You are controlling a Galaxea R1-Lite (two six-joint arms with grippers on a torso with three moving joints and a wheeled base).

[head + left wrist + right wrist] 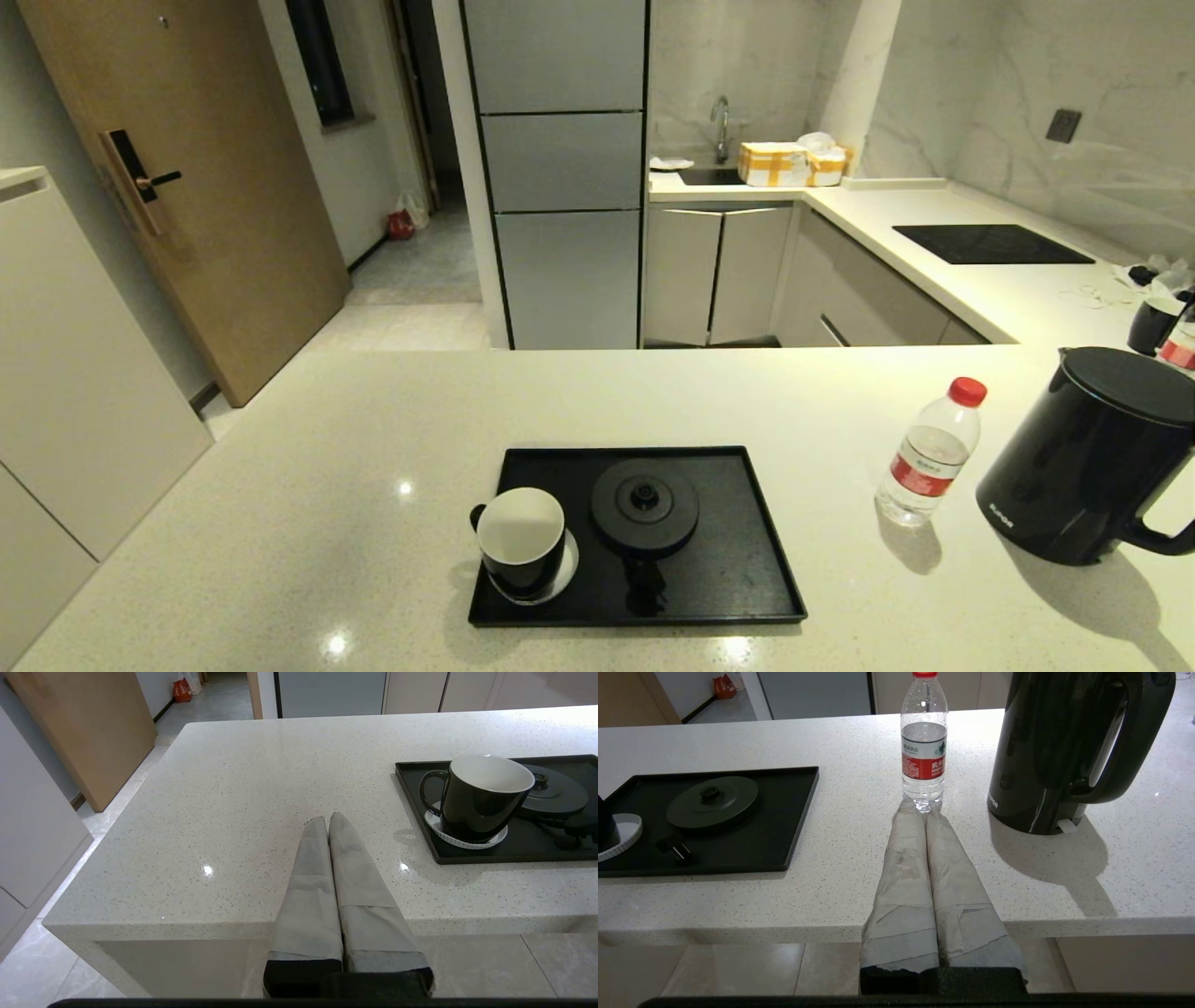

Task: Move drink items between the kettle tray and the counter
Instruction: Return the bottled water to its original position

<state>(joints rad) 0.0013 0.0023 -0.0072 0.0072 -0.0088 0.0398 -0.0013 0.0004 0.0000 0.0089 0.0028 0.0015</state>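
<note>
Both claws, left (329, 822) and right (921, 810), are pressed shut and empty at the near edge of the pale speckled stone surface (280, 523). The tall black electric kettle (1088, 457) stands far right, off the flat black tray (747, 560). Judgement: the right claw should open wide and take the loop handle squarely before lifting.

The counter (280, 485) is pale speckled stone, polished and glossy, with bright light spots on it. The tray (747, 560) looks matt black. The kettle (1083, 457) is glossy black, the bottle (927, 455) clear plastic with a red cap and paper-like label. The mug (476, 798) shines black outside, smooth white inside. Grey cloth-like tape wraps the fingers (308, 877).
</note>
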